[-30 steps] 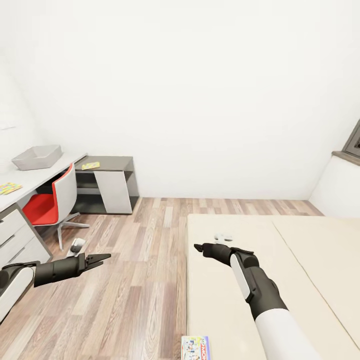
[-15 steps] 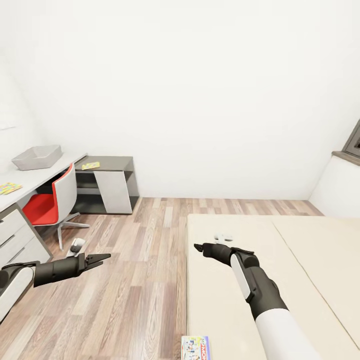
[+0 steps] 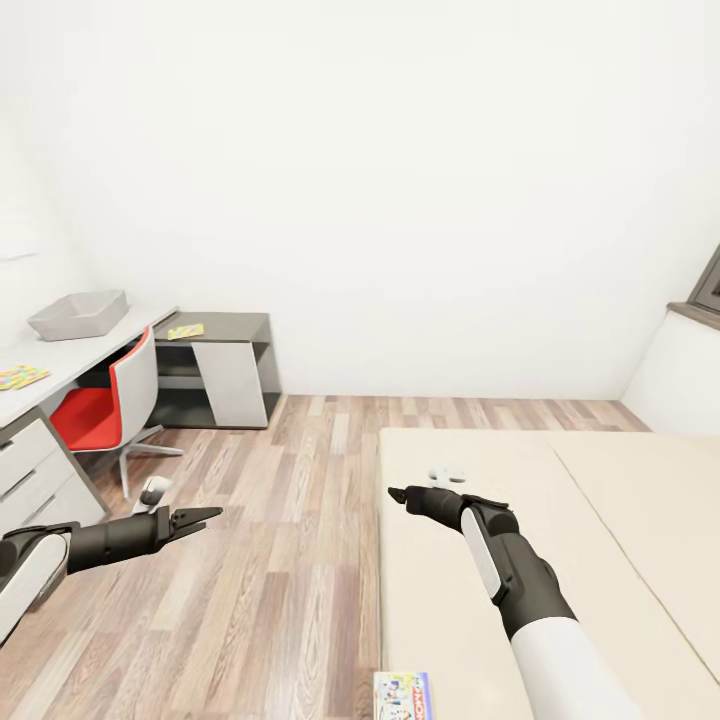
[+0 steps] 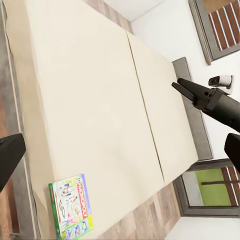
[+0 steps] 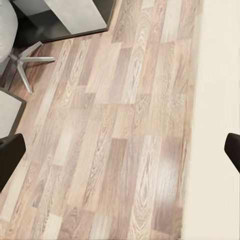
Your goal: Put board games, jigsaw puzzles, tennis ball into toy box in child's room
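Observation:
The grey toy box [image 3: 77, 315] stands on the pale table [image 3: 70, 355] at the far left. A multicoloured jigsaw puzzle [image 3: 20, 377] lies nearer on that top. A flat yellowish piece [image 3: 186, 331] rests on the lower dark desk; I cannot tell whether it is a puzzle or a game. A Monopoly board game [image 3: 403, 696] [image 4: 71, 206] lies at the near edge of the bed [image 3: 560, 540] [image 4: 100, 110]. My left gripper [image 3: 205, 517] [image 4: 122, 152] hovers open over the floor. My right gripper [image 3: 400, 494] [image 5: 122, 152] is open above the bed's edge. The tennis ball is out of view.
A red and grey swivel chair [image 3: 105, 410] is tucked at the table. White drawers [image 3: 35, 470] sit under the near end. Wood floor [image 3: 290, 520] runs between table and bed. A window [image 3: 708, 285] is at the far right.
The whole view has shifted slightly, so table, bed and game box sit a little further right. Both arms hold the same pose.

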Robot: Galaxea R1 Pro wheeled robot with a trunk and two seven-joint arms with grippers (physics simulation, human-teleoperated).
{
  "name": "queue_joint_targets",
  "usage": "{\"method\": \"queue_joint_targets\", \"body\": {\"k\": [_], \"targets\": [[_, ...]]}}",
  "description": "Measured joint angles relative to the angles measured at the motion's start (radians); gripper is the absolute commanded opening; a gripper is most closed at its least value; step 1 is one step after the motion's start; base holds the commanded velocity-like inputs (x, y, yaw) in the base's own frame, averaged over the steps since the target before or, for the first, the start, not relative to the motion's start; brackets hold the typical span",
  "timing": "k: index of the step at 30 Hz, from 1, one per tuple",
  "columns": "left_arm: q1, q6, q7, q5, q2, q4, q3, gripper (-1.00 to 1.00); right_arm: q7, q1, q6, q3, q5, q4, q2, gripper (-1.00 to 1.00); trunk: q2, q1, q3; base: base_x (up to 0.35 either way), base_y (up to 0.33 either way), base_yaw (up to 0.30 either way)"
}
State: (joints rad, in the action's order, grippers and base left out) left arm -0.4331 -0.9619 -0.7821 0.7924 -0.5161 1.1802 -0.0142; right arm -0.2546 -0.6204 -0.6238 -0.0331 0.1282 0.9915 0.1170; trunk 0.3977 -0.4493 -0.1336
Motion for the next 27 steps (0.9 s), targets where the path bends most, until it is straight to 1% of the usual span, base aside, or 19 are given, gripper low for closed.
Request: {"method": "queue_joint_targets", "body": {"k": [8, 27], "targets": [[0.000, 0.000, 0.000, 0.000, 0.000, 0.000, 0.000, 1.00, 0.000, 0.000, 0.000, 0.000, -0.001, 0.000, 0.001, 1.00, 0.000, 0.000, 0.000, 0.000, 0.148, 0.000], [0.000, 0.000, 0.000, 0.000, 0.000, 0.000, 0.000, 1.00, 0.000, 0.000, 0.001, 0.000, 0.000, 0.000, 0.000, 1.00, 0.000, 0.000, 0.000, 0.000, 0.007, 0.000]]}}
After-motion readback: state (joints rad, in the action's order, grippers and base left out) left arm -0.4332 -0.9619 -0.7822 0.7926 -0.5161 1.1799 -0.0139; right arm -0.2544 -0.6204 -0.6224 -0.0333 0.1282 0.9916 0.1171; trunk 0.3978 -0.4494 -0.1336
